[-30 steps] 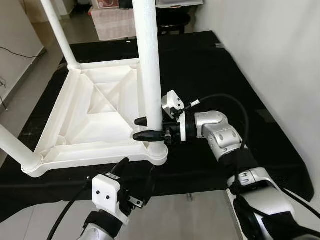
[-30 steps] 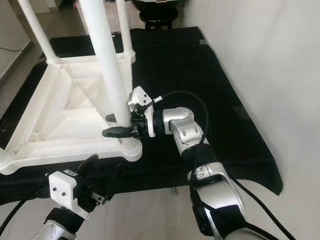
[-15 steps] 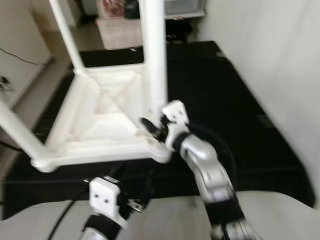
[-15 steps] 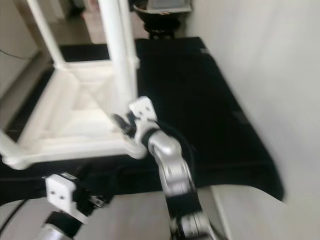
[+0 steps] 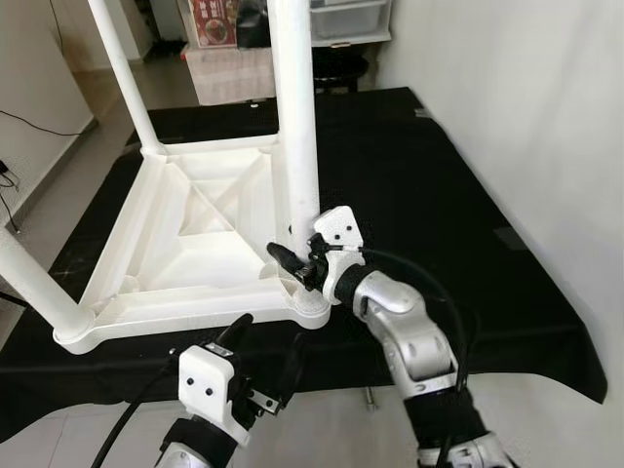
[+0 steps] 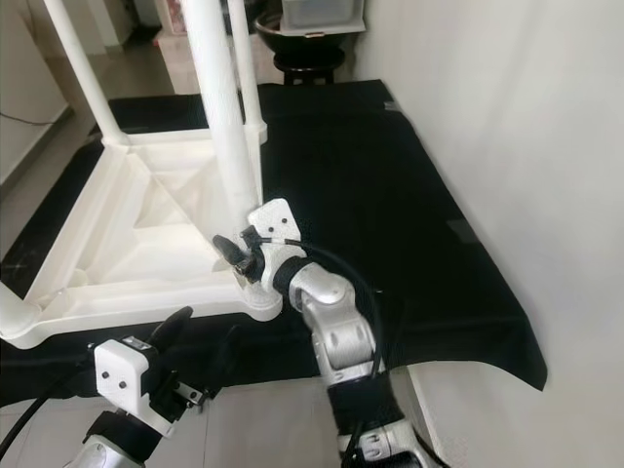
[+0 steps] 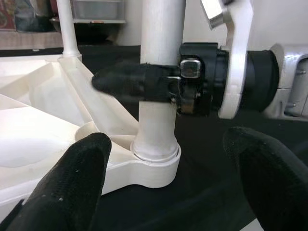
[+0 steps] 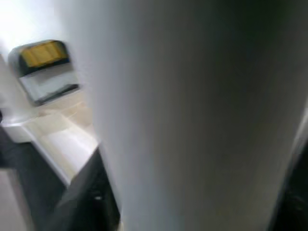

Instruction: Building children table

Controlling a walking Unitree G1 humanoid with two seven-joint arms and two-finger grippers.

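A white plastic table [image 5: 195, 234] lies upside down on a black cloth, its legs pointing up. My right gripper [image 5: 292, 265] is shut on the near right leg [image 5: 294, 117], just above the corner socket [image 5: 310, 304]. The left wrist view has that gripper [image 7: 139, 82] clamped across the leg [image 7: 161, 29]. Up close in the right wrist view, the leg [image 8: 192, 115] is a pale blur. My left gripper [image 5: 265, 341] hangs open low in front of the table's near edge, holding nothing, its fingers [image 7: 82, 163] spread wide either side of the socket.
The black cloth [image 5: 439, 195] covers a raised surface out to a white wall [image 5: 546, 117] on the right. Other legs stand at the far left [image 5: 122, 73] and near left [image 5: 34, 283]. Storage boxes [image 5: 234, 68] and a dark stool [image 5: 336, 63] sit behind.
My right arm has swung round from the right side to the front of the leg, its gripper still on the leg and slightly lower. The camera shifted a little. The left gripper stayed put.
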